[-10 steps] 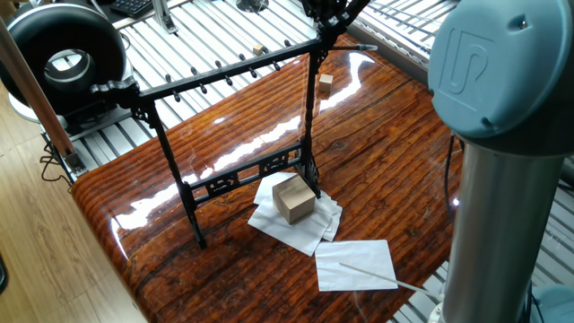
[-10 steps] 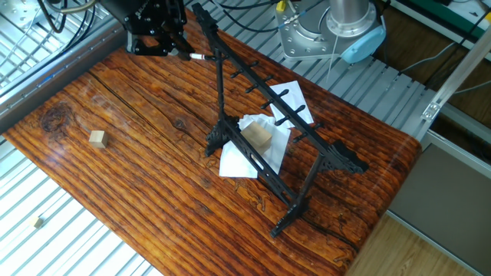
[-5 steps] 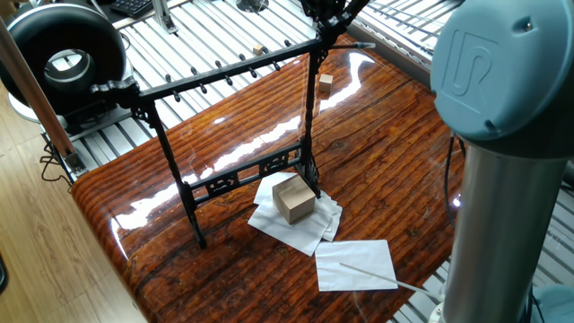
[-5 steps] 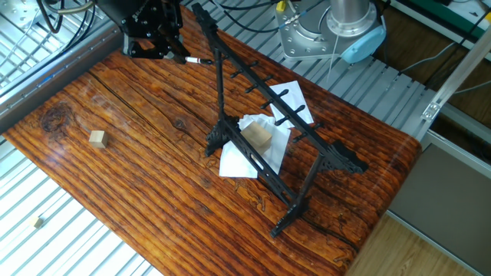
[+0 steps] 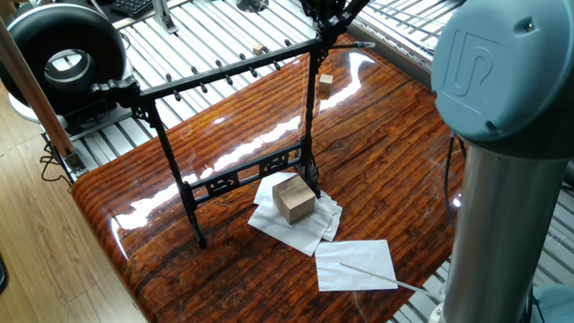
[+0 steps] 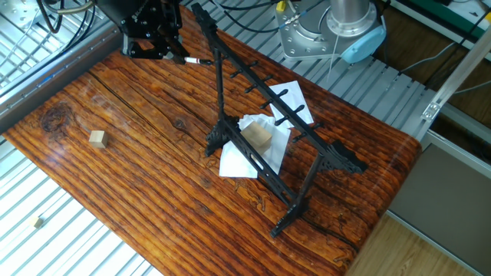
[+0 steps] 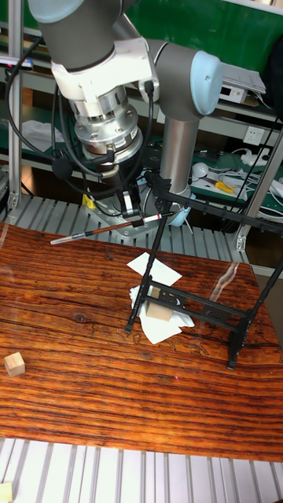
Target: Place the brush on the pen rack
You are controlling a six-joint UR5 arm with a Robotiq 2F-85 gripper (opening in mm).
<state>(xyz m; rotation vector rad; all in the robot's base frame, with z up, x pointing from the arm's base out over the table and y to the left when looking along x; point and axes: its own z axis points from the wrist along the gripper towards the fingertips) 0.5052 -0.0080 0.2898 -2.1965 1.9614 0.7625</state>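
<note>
**Brush held level at the end of the rack's top bar**

Nothing on the table has shifted since the frame a second back; only the gripper (image 7: 128,206) with its brush has drawn a little away from the rack's end, and since half a second ago nothing shows any change.

Glossy, dark reddish-brown planks with strong grain make up the table (image 6: 138,184), which throws bright glare in one fixed view. On it stands the pen rack (image 5: 224,135), a thin black metal frame: a long straight top bar set with a row of short pegs, two slim legs, and a lower crossbar of ornamental openwork. At its foot lies crumpled white paper (image 5: 296,220) with a small brown cardboard box (image 5: 293,198) on top, and a flat white sheet (image 5: 356,265) lies nearby. A small pale wooden cube (image 6: 97,138) sits well apart on the bare wood.

The gripper, black and compact under the arm's silver wrist, is clenched on the brush (image 7: 110,229). In the tall fixed view the brush is a very thin straight dark rod, lying nearly level above the table, slightly tilted, with a paler end pointing away from the rack. The fingers pinch it near the end closer to the rack, so most of its length sticks out to the far side. That gripped end lies just beside the end of the rack's top bar; I cannot tell if they touch.
</note>
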